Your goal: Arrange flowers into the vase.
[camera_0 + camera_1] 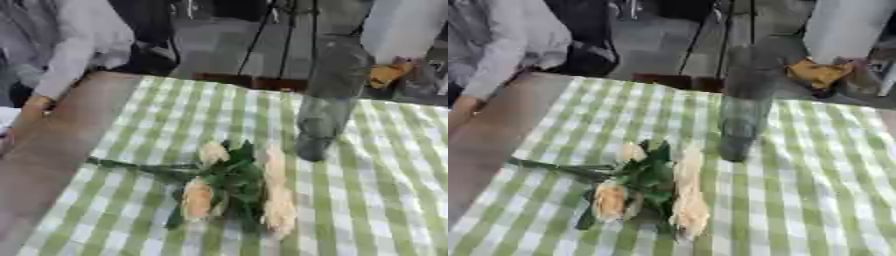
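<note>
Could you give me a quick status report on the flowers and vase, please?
Neither robot hand in view. Flowers lying in a bunch on the checked cloth, none in the vase. Vase upright just behind them, nothing in between.

Looks like I'm in some studio or lab: tripod legs behind a table with a green checked cloth, concrete-looking floor.
</note>
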Robot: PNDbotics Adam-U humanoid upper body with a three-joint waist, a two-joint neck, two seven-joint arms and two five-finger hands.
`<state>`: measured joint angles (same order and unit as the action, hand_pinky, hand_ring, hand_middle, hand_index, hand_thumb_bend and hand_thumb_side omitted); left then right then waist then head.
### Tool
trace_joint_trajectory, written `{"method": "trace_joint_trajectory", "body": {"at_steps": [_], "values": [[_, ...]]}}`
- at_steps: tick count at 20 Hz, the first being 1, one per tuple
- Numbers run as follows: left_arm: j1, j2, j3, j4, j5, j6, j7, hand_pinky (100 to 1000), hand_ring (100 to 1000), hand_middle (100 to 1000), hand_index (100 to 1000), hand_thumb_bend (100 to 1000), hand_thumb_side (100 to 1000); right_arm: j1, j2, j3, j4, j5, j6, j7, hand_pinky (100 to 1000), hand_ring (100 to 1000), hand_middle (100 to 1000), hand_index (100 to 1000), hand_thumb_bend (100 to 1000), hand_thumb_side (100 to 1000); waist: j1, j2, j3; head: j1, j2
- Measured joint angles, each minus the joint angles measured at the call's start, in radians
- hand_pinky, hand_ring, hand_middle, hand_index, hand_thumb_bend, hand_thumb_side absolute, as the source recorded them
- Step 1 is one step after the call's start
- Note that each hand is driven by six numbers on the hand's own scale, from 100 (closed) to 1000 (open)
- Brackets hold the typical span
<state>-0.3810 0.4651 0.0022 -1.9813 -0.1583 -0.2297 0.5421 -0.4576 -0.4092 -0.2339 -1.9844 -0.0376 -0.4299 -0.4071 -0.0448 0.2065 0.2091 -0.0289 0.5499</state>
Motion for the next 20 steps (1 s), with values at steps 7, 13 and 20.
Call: {"method": "trace_joint_trajectory", "body": {"at_steps": [7, 13, 20], "values": [[-0.005, 0.000, -0.005, 0.000, 0.010, -0.007, -0.012, 650, 847, 818, 991, 272, 898, 0.000, 0.003, 0.000, 0.000, -0.003, -0.003, 0.009, 748, 850, 851, 855, 100, 1000, -0.001, 0.001, -0.005, -0.035, 0.003], [-0.005, 0.000, -0.005, 0.000, 0.009, -0.005, -0.015, 652, 844, 813, 977, 261, 891, -0.001, 0.003, 0.000, 0.000, -0.005, -0.003, 0.008, 749, 850, 852, 857, 100, 1000, -0.003, 0.000, -0.005, -0.046, 0.011], [-0.004, 0.000, -0.009, 0.000, 0.009, -0.006, -0.024, 648, 838, 807, 964, 283, 873, -0.001, 0.003, 0.001, 0.000, -0.008, 0.006, 0.007, 750, 852, 854, 861, 100, 1000, -0.009, -0.015, -0.004, -0.146, 0.047]]}}
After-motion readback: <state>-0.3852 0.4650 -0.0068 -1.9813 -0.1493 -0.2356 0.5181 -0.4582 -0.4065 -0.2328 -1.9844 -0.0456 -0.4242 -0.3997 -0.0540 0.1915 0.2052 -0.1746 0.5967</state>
